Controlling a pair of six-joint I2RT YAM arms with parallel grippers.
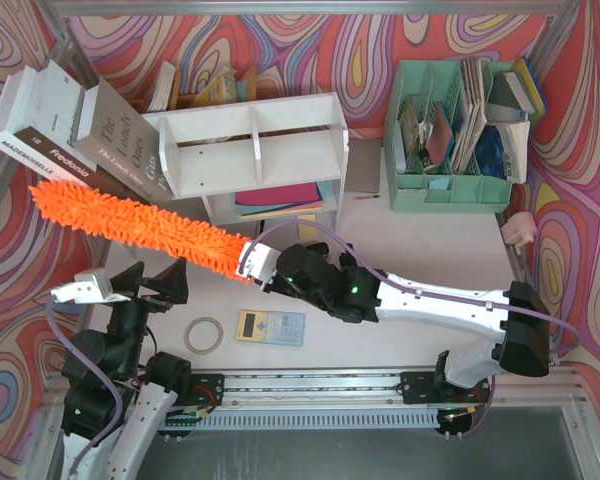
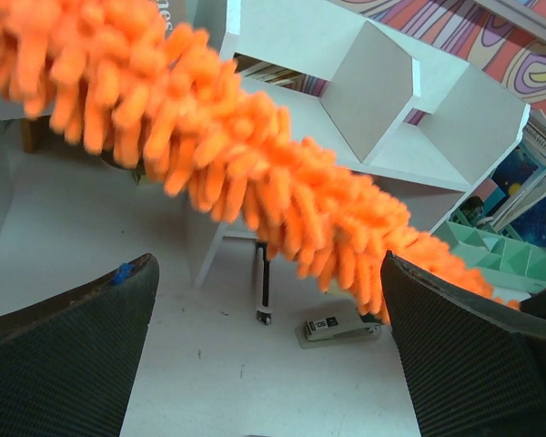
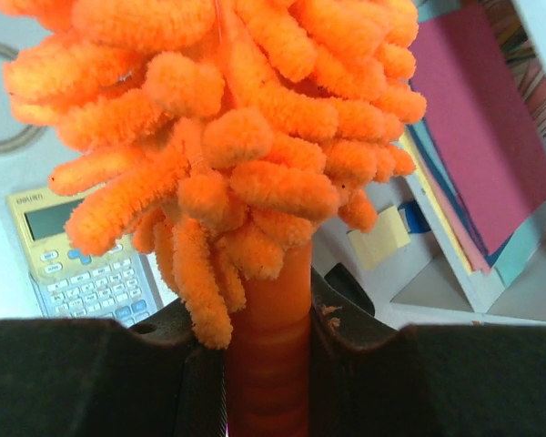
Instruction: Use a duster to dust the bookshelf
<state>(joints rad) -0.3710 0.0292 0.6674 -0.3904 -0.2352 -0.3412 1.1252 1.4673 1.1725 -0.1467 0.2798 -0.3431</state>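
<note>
The right tool point(image 3: 267, 364) clamps the duster point(image 1: 130, 225) handle, clear only from its wrist. Overhead, the fluffy head stretches left of the shelf point(image 1: 250, 145). Nearer, the left tool point(image 1: 80, 290) gapes wide.

The duster point(image 1: 140, 225) slants across the left approach to the bookshelf point(image 1: 255, 140); leaning books point(image 1: 80, 130) crowd that side; a green organiser point(image 1: 450, 140) stands near the shelf's right end, a narrow gap between; bare table point(image 1: 420, 250) lies before the organiser; a calculator point(image 1: 270, 327) and tape roll point(image 1: 204, 335) lie toward the near edge.
</note>
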